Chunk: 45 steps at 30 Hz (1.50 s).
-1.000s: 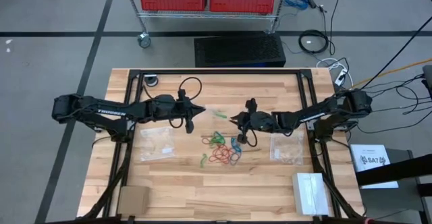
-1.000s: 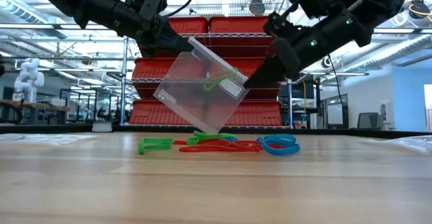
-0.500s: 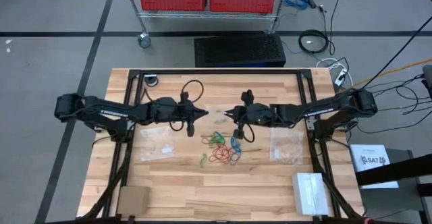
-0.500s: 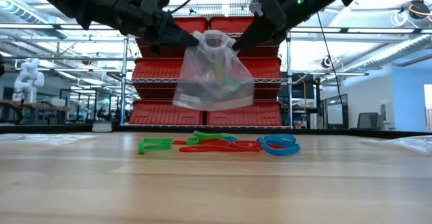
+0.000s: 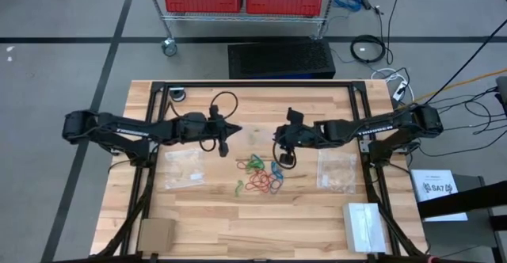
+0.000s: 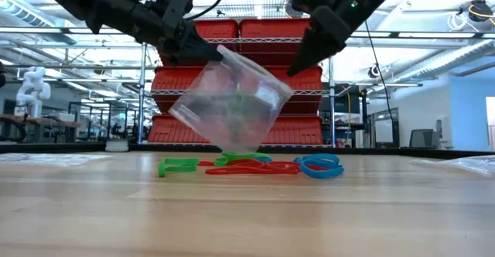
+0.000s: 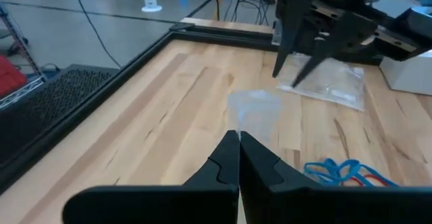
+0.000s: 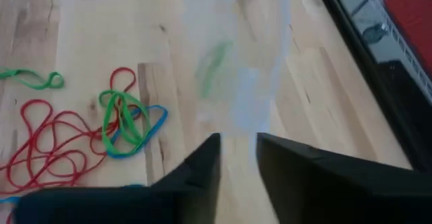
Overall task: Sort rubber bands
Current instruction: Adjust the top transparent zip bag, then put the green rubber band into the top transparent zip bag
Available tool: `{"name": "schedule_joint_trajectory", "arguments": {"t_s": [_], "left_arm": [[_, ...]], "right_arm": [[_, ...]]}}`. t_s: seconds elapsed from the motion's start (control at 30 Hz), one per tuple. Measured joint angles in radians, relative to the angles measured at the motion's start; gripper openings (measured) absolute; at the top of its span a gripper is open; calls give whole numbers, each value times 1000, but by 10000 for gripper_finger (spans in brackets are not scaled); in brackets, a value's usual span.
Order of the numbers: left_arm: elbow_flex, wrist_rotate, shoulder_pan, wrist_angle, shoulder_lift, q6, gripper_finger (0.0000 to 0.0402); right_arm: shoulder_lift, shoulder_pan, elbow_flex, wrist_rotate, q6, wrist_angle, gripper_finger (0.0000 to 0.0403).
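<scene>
The right hand [image 6: 296, 65] released the bag [image 6: 232, 106] (apparently), which swung left.

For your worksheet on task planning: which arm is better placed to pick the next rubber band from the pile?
Right. Its fingers are open above the rubber bands, while the left gripper is shut on the clear bag.

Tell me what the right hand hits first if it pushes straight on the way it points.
Probably the clear bag hanging just ahead of the right hand; beyond it lies the table. Depth is uncertain.
</scene>
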Motion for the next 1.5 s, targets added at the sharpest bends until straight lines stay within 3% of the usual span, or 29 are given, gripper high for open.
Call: {"name": "schedule_joint_trajectory", "arguments": {"t_s": [0.17, 0.3, 0.6, 0.97, 1.13, 1.5], "left_arm": [[0, -1, 8, -29, -18, 4, 0], [0, -2, 23, -41, -19, 3, 0], [0, -2, 52, -54, -19, 3, 0], [0, -2, 62, -80, -19, 2, 0], [0, -2, 62, -81, -19, 0, 0], [0, -1, 62, -79, -19, 1, 0]], "right_arm": [[0, 40, 0, -24, 50, -10, 167], [22, 84, 1, -75, 85, 63, 193], [243, 135, 16, -77, 75, 250, 158], [513, 121, 271, -54, 62, 108, 148], [573, 110, 334, -52, 64, 63, 148], [586, 88, 340, -101, 70, 65, 148]]}}
